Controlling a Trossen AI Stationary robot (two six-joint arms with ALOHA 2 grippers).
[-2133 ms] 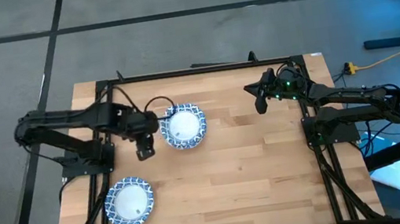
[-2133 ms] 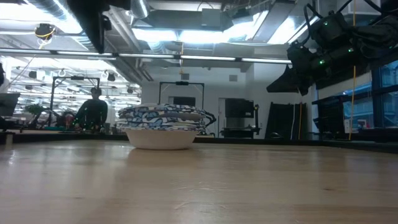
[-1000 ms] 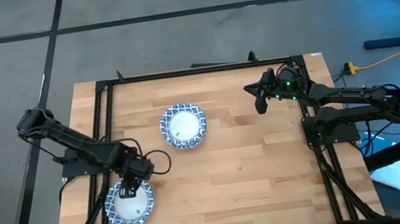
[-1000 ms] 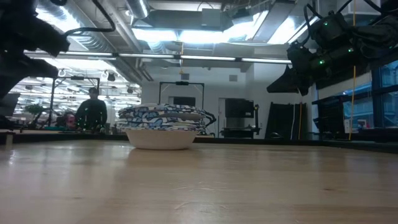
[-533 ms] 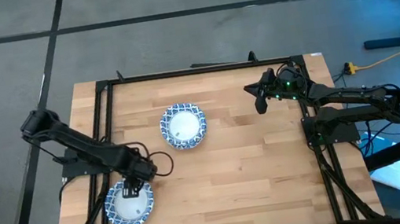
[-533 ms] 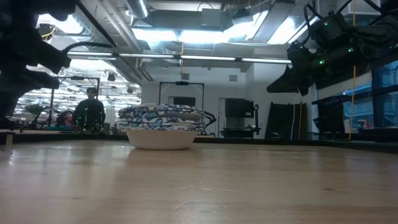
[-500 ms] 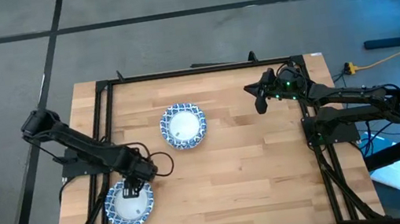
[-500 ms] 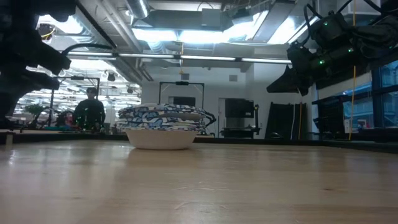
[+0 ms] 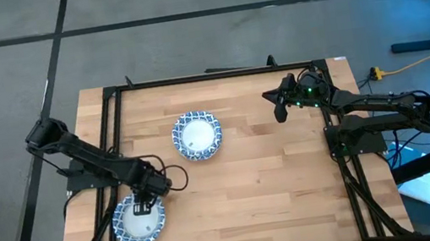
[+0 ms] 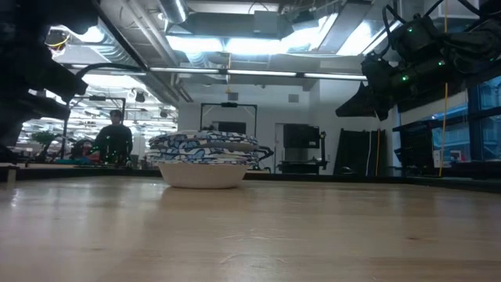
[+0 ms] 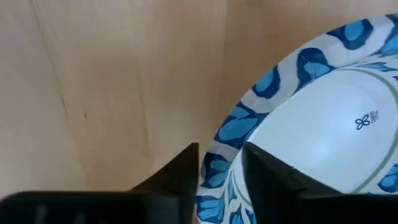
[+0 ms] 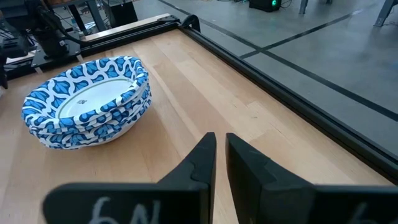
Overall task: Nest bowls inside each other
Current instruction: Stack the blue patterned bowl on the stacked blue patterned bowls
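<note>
A single blue-and-white patterned bowl (image 9: 133,227) sits on its base near the table's near-left corner. A stack of like bowls (image 9: 198,135) stands on its base at the far middle; it also shows in the low view (image 10: 207,157) and the right wrist view (image 12: 87,106). My left gripper (image 9: 144,204) is at the single bowl's far rim, closing on it. My right gripper (image 9: 280,112) hangs shut and raised over the far right of the table, well to the right of the stack. The single bowl is out of the low view. My left gripper (image 11: 221,149) is about to hold the single bowl (image 11: 323,124) by its patterned rim (image 11: 221,134) on the far side. One finger (image 11: 264,171) is inside the bowl and the other (image 11: 183,171) outside. The fingers come from above, pointing down. The bowl rests on the table.
A black frame rail (image 9: 208,76) runs along the table's far edge and down both sides. Bare wood (image 9: 268,189) lies between the bowls and the right arm's base. A person (image 10: 113,141) shows far off in the room behind.
My left gripper went from beside the stack toward the near edge and came down at the single bowl's far rim, where it has hardly shifted over the last second. Both the bowl and the stack have stayed in place.
</note>
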